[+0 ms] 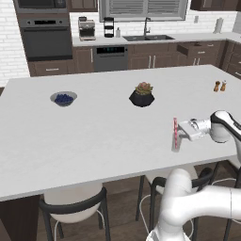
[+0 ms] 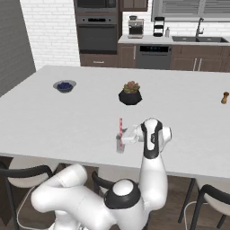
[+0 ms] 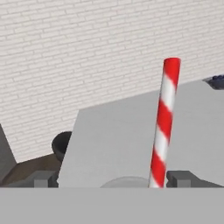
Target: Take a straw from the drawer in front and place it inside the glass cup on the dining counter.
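A: Biggest first. The tabletop (image 1: 94,136), the white dining island, is where the whole job ends, so the arm reaches in over its near edge.

B: And the drawer?

A: One dark drawer (image 1: 200,48) stands pulled out in the far cabinet run, right of the sink. Can't see inside it from here.

B: Gripper?

A: The gripper (image 1: 182,130) lies level, pointing sideways at the cup, with its fingers spread wide. In the hand view the two dark fingertips (image 3: 183,178) sit well apart with the stick between them, touching neither as far as it shows. Reads as let go, not pinching.

B: So the straw?

A: The straw (image 1: 175,133) stands nearly upright, slight lean, with its lower end inside the glass cup (image 1: 175,144). It holds itself up because the cup rim props it, and roughly half pokes out above. The cup sits on the tabletop near the front edge, just beside the gripper.

B: Task done, then?

A: Judging by this, yes, placement looks complete. The risk is that a careless pull-back clips the straw or tips the light cup.

B: Anything in the way?

A: No. The plant pot (image 1: 141,96) is mid-island, the bowl of blueberries (image 1: 63,98) far left, the two shakers (image 1: 220,86) far right, all well apart. Stools (image 1: 73,202) are tucked under the near edge, below the arm.
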Controlling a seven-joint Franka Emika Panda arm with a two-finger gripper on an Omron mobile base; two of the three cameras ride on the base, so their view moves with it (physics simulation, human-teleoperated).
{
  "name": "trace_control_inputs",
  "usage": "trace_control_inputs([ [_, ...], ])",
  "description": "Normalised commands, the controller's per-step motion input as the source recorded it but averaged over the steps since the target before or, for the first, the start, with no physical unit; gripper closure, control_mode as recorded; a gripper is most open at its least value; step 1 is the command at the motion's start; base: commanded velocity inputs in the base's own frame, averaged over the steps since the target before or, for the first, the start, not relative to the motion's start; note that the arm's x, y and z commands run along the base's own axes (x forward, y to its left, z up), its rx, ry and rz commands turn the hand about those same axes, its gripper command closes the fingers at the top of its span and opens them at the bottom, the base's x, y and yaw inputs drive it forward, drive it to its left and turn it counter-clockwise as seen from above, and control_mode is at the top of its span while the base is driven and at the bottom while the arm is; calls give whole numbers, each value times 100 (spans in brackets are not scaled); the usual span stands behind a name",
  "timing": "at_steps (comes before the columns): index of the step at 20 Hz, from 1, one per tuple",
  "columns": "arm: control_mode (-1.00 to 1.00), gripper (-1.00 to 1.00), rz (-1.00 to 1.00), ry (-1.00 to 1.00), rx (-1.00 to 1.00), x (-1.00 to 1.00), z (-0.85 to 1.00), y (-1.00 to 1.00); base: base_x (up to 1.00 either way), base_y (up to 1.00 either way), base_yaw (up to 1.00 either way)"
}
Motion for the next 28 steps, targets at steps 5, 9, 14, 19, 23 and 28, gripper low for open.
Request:
trace_control_inputs([
  [5, -100, -100, 0, -2, 0, -13, 0, 0, 0, 0, 0],
  [9, -100, -100, 0, 0, 0, 0, 7, 0, 0, 0, 0],
  [14, -100, -100, 0, 0, 0, 0, 14, 0, 0, 0, 0],
  [19, -100, -100, 0, 0, 0, -2, 21, 0, 0, 0, 0],
  [23, -100, -100, -3, -4, 0, -18, 37, 0, 0, 0, 0],
  [28, -100, -100, -10, -9, 0, -30, 49, -1, 0, 0, 0],
])
